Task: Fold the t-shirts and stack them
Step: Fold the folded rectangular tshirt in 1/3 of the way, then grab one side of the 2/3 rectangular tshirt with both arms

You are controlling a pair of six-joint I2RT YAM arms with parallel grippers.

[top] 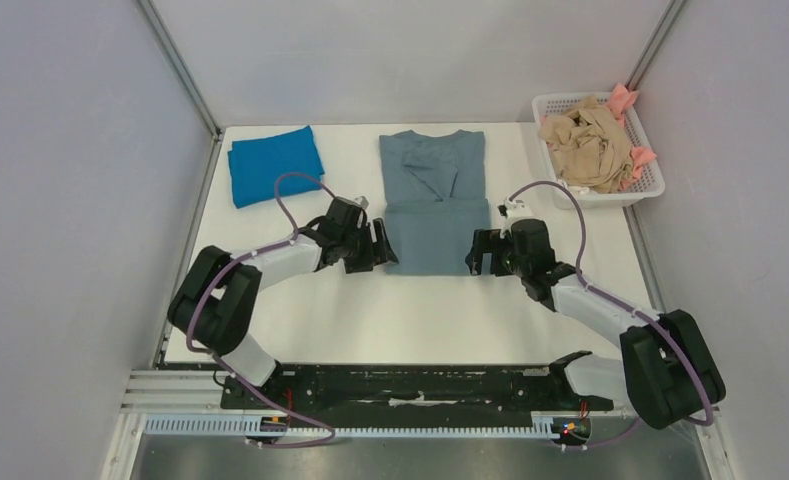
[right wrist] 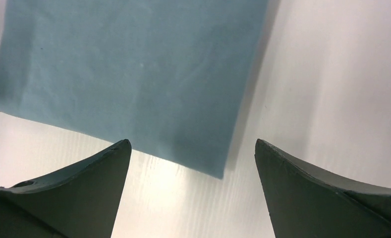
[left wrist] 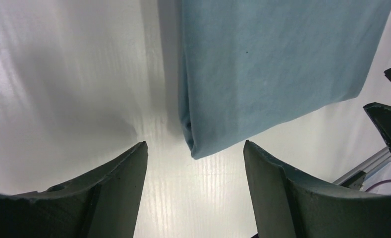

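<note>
As left gripper (left wrist: 194, 144) and right gripper (right wrist: 193, 141) gape, the smooth grey-blue t-shirt (top: 433, 215) lies folded.

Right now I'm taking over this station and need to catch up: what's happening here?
Both arms are at the near edge of the grey-blue t-shirt, which lies mid-table, folded into a long strip. The left gripper and right gripper are open, one at each near corner, holding nothing. A bright blue t-shirt lies folded at the far left. The beige shirt and pink shirt are crumpled in the basket at far right.
</note>
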